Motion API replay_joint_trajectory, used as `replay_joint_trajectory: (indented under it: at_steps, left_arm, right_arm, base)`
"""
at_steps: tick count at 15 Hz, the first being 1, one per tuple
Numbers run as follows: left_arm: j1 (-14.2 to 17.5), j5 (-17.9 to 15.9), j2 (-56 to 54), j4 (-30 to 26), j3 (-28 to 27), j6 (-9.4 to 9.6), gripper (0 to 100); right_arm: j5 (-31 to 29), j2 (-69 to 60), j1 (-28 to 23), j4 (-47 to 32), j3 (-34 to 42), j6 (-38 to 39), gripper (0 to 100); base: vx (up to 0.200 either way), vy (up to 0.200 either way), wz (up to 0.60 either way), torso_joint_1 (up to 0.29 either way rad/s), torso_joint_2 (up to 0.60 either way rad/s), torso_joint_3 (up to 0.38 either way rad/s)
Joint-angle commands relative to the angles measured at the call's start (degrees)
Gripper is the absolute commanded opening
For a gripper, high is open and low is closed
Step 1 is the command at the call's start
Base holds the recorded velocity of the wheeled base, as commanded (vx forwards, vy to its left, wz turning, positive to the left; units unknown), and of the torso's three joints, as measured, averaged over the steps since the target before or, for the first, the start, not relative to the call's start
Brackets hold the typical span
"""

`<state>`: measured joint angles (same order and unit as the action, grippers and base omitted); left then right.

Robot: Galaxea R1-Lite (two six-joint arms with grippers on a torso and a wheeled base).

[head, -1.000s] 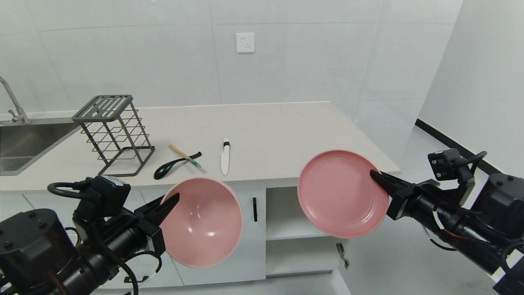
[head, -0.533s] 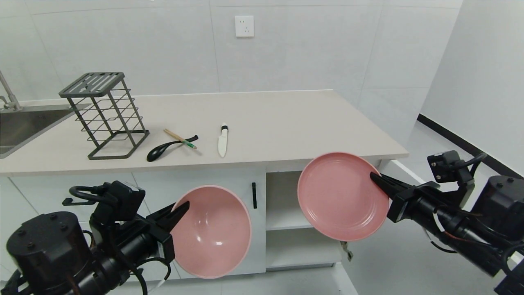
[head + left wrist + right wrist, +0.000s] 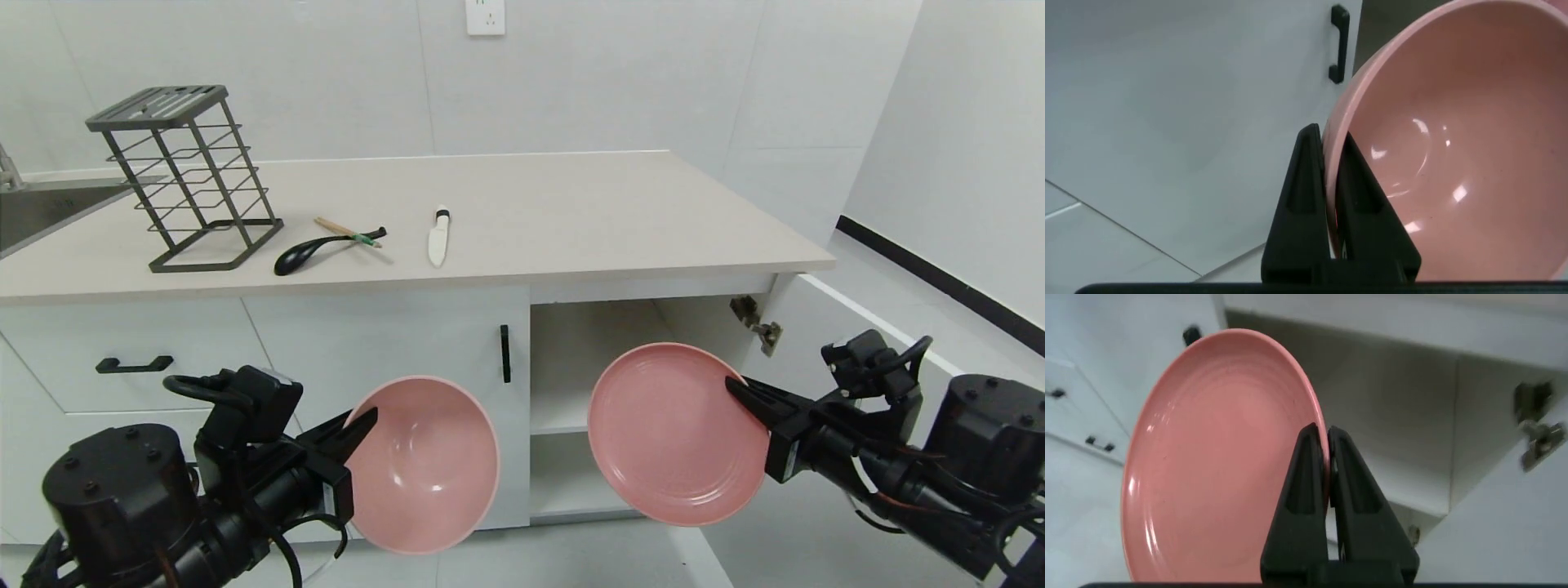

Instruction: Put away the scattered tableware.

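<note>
the strip of the pink bowl (image 3: 1454, 122) rim pinched between the left gripper (image 3: 1328, 135) jaws is covered by them, and beyond the jaws the bowl runs off the left wrist view's edge. the pink plate (image 3: 1225, 457) rim is likewise covered inside the right gripper (image 3: 1324, 433) jaws. past those jaws the plate hides part of the open cabinet (image 3: 571, 359) shelves. the sink (image 3: 49, 208) and wall socket (image 3: 485, 16) are cut by the head view's edges.

- Rack (image 3: 184, 180) stood at the bench's (image 3: 571, 212) left end, sink (image 3: 49, 204) further left.
- Spoon (image 3: 314, 249) lay just right of the rack, chopsticks (image 3: 347, 233) across its handle; knife (image 3: 438, 237) right of them, apart.
- Below the bench, bowl (image 3: 429, 465) hung before the closed door (image 3: 392, 335).
- Plate (image 3: 673, 445) hung right of the bowl, before the open cabinet's shelf (image 3: 563, 412).
</note>
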<state>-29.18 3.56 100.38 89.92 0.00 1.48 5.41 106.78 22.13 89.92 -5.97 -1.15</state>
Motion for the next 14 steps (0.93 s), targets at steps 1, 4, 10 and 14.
replay_joint_trajectory:
  at_steps: [1, 4, 10, 14]
  left_arm:
    - [-0.1, 0.0, 0.0, 0.1, 0.0, 0.02, 0]
    - [-0.1, 0.0, 0.1, 0.1, 0.0, 0.02, 0]
    - [-0.1, 0.1, 2.1, 0.1, 0.0, -0.07, 0]
    - [-0.3, 0.1, 1.8, 0.1, 0.0, -0.07, 0]
  right_arm:
    - [-0.1, 1.3, 0.1, 0.1, 0.3, 0.0, 0]
    - [-0.1, 2.2, 0.8, 0.1, 1.0, 0.0, 0]
    - [-0.1, 12.7, -1.0, 0.1, -6.9, 0.7, 0]
    - [-0.1, 19.6, -1.6, 0.1, -13.4, 0.6, 0]
  base:
    - [0.0, 0.0, 0.0, -0.256, 0.47, 0.217]
    - [0.0, 0.0, 0.0, -0.253, 0.42, 0.168]
    - [0.0, 0.0, 0.0, -0.251, 0.33, 0.129]
    - [0.0, 0.0, 0.0, -0.069, 0.26, 0.085]
